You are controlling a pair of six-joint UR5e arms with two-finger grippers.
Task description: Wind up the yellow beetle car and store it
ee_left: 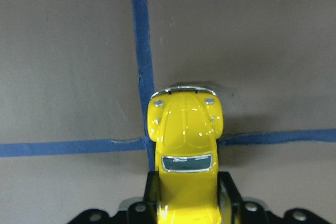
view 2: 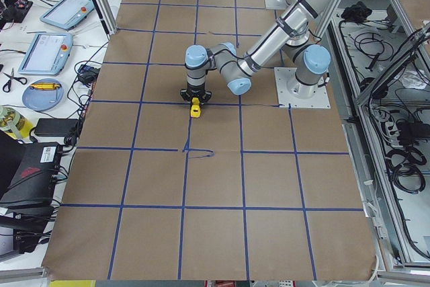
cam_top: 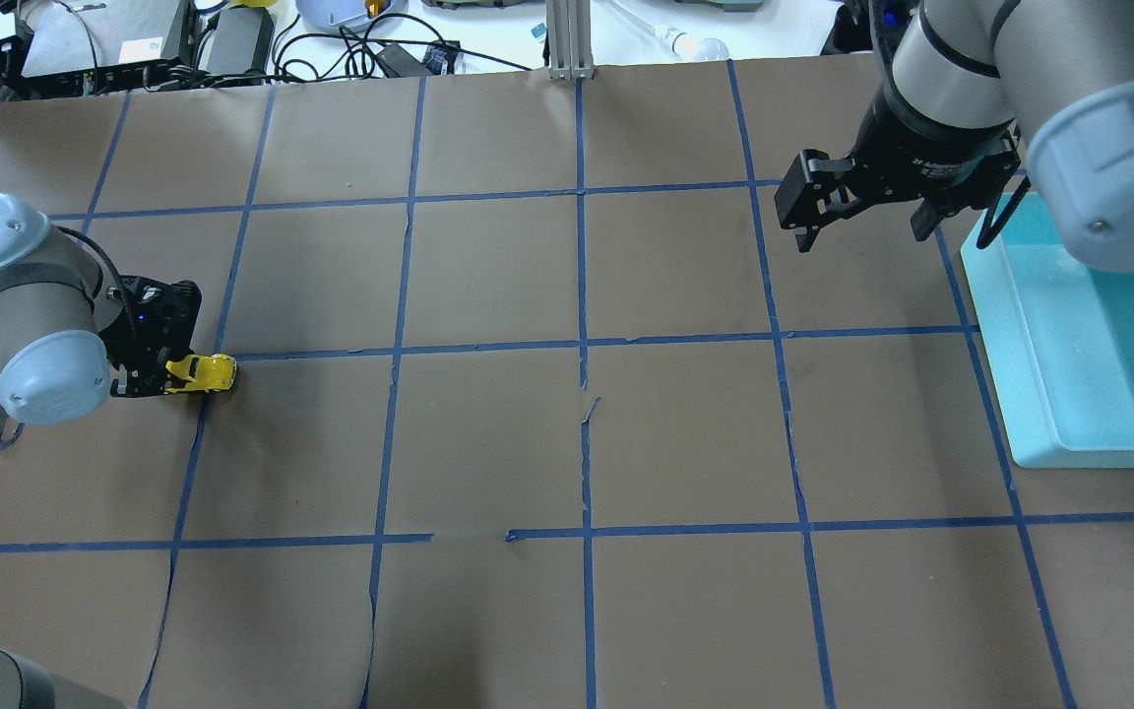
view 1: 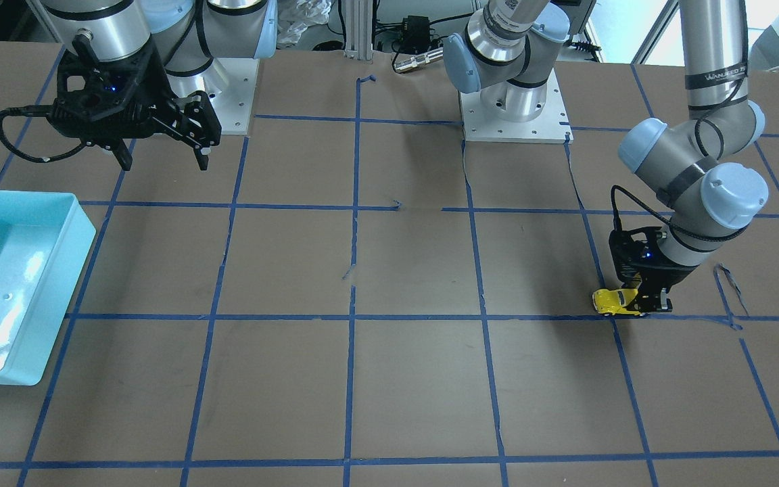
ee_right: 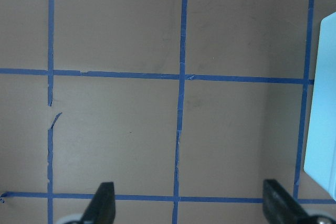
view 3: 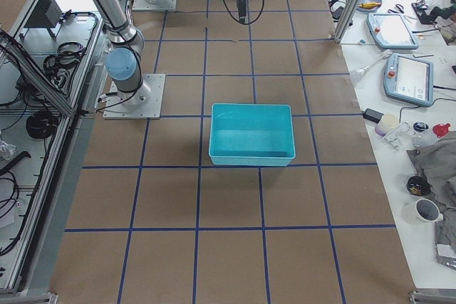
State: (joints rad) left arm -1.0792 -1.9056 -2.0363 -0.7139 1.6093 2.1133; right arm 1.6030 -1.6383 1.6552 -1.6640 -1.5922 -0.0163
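The yellow beetle car (view 1: 616, 301) sits on the brown table at a blue tape crossing, on the robot's left side. It also shows in the overhead view (cam_top: 203, 372), the exterior left view (view 2: 195, 107) and the left wrist view (ee_left: 185, 145). My left gripper (cam_top: 156, 376) is low at the table, its fingers (ee_left: 229, 192) closed on the car's rear sides; the nose points away from the wrist. My right gripper (cam_top: 857, 231) hangs open and empty above the table, beside the bin; its fingers (ee_right: 102, 203) stand wide apart.
A light-blue bin (cam_top: 1089, 335) stands on the robot's right side, also in the front view (view 1: 11, 277) and the exterior right view (view 3: 251, 134). Blue tape lines grid the table. Arm bases (view 1: 514, 108) stand at the robot's edge.
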